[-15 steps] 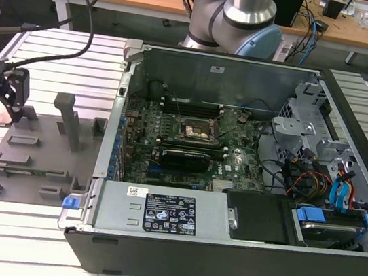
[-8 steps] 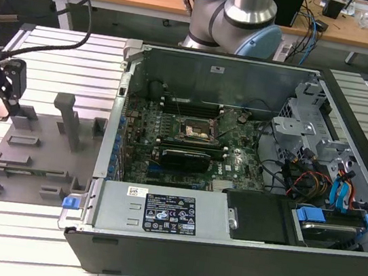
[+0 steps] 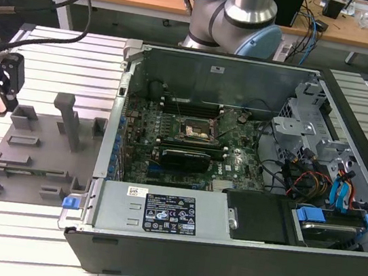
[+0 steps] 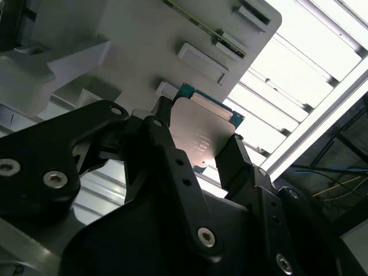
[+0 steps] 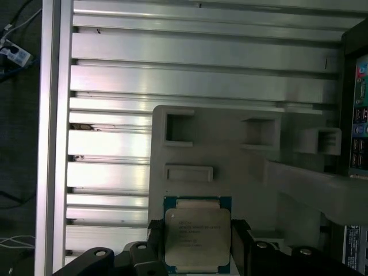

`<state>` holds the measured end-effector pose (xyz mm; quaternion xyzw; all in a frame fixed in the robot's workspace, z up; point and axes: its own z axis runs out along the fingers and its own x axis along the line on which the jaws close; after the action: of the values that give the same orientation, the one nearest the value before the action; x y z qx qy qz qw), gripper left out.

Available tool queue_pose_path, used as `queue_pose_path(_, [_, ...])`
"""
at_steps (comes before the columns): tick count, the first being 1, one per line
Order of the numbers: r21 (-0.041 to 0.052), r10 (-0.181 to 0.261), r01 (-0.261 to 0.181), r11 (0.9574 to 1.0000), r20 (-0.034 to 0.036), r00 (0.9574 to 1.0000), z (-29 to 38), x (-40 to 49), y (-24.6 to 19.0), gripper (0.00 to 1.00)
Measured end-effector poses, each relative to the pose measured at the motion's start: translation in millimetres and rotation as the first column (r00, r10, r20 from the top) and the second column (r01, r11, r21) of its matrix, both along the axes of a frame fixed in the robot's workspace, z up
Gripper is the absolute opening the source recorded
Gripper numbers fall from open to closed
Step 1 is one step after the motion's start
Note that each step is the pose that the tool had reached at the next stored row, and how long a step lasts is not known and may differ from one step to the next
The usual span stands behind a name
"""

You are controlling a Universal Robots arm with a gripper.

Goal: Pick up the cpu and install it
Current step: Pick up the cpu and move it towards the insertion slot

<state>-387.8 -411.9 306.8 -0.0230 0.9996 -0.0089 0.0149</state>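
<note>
**Chip pinched by its edges, well apart from its socket**

Nearest the lens in the second wrist view is the black linkage of the gripper [image 4: 198, 144]. Its two fingers [image 4: 234, 164] are clamped against opposite edges of the cpu [image 4: 202, 129], a flat square chip with a silvery lid on a green rim; the first wrist view shows the same pinch, one finger on each side. The chip is over the grey fixture tray [image 3: 30, 157], near one of its edges; it is held well clear of the tray.

In the exterior view the gripper hangs at nine o'clock, over the tray's ten o'clock corner. The tray lies on a slatted metal counter [image 3: 18, 245]. An open computer case [image 3: 223, 246] stands at three o'clock from the tray. The black-framed socket [image 3: 197, 132] sits near the middle of the motherboard [image 3: 239, 161], well apart from the chip.

As I judge it, the hold is the weak point. Only thin edges are gripped, so a jolt could tilt the chip or let it slip; a dropped chip could land on the counter's slats or in a gap between them. The tray's upright post [image 3: 70, 118] and the case wall [image 3: 119, 101] stand between chip and socket; a low path could knock it against either. At the socket, a tilted or wrongly turned chip could bend the contacts; loose cables [image 3: 302, 178] lie near the board's three o'clock side.
</note>
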Motion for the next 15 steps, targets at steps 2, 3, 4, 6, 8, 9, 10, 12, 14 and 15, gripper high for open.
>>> queue_pose_path(2, [0.0, 0.0, 0.0, 1.0, 0.0001, 1.0, 3.7, 0.0, 0.0, 0.55])
queue_pose_path(3, [0.0, 0.0, 0.0, 1.0, 0.0, 1.0, 5.0, 0.0, 0.0, 0.55])
queue_pose_path(4, [0.0, 0.0, 0.0, 1.0, 0.0001, 1.0, 6.5, 0.0, 0.0, 0.55])
queue_pose_path(6, [0.0, 0.0, 0.0, 1.0, 0.0, 1.0, 10.4, 0.0, 0.0, 0.55])
queue_pose_path(8, [0.0, 0.0, 0.0, 1.0, 0.0, 1.0, 13.8, 0.0, 0.0, 0.55])
queue_pose_path(9, [0.0, 0.0, 0.0, 1.0, 0.0001, 1.0, 15.4, 0.0, 0.0, 0.55])
queue_pose_path(10, [0.0, 0.0, 0.0, 1.0, 0.0001, 1.0, 17.2, 0.0, 0.0, 0.55])
queue_pose_path(12, [0.0, 0.0, 0.0, 1.0, 0.0, 1.0, 20.0, 0.0, 0.0, 0.55])
queue_pose_path(14, [0.0, 0.0, 0.0, 1.0, 0.0, 1.0, 23.5, 0.0, 0.1, 0.55])
queue_pose_path(15, [0.0, 0.0, 0.0, 1.0, 0.0001, 1.0, 24.5, 0.1, 0.1, 0.55])
